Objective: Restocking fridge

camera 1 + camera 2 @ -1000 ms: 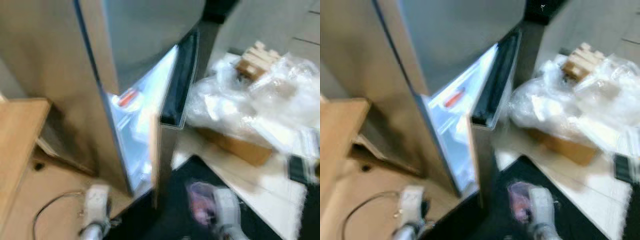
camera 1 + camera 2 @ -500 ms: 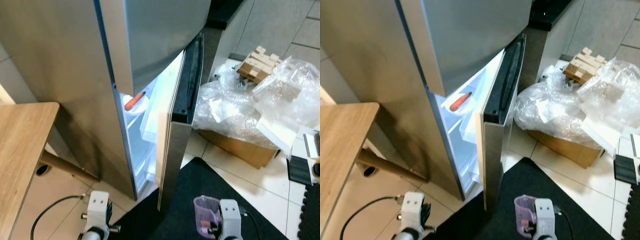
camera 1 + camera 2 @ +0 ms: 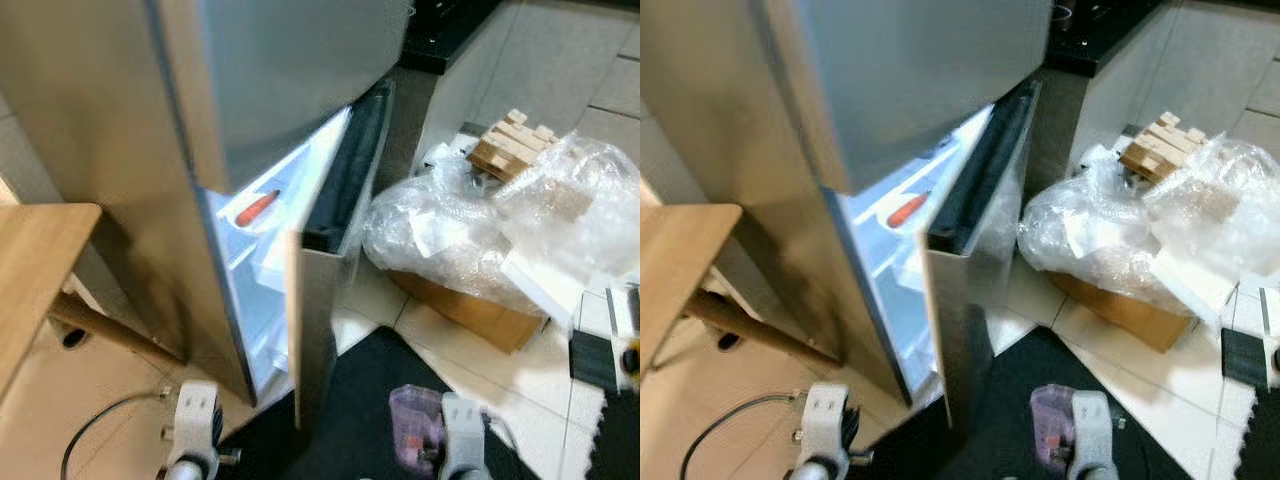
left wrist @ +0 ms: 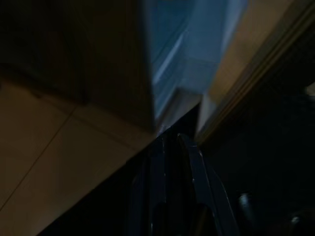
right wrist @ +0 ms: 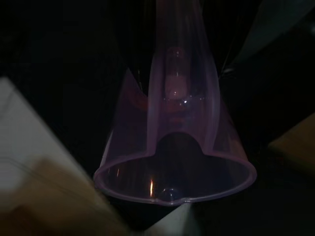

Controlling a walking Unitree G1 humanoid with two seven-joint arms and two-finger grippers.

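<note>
My right gripper (image 5: 172,98) has its fingers clamped on a purple cup (image 5: 174,162), low by the open fridge (image 3: 300,200).
The cup looks light, thin and slippery, so I hold its handle gently; left fingers (image 4: 194,162) look nearly together.

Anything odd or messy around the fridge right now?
Yes. A heap of crumpled plastic wrap over a cardboard box clutters the floor right of the fridge's half-open lower door. A lone carrot lies on the lit shelf.

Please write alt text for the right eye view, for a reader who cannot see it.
A steel fridge stands with its lower door ajar, a carrot lit inside. Low down, the right hand carries a purple cup; plastic wrap lies on the floor.
</note>
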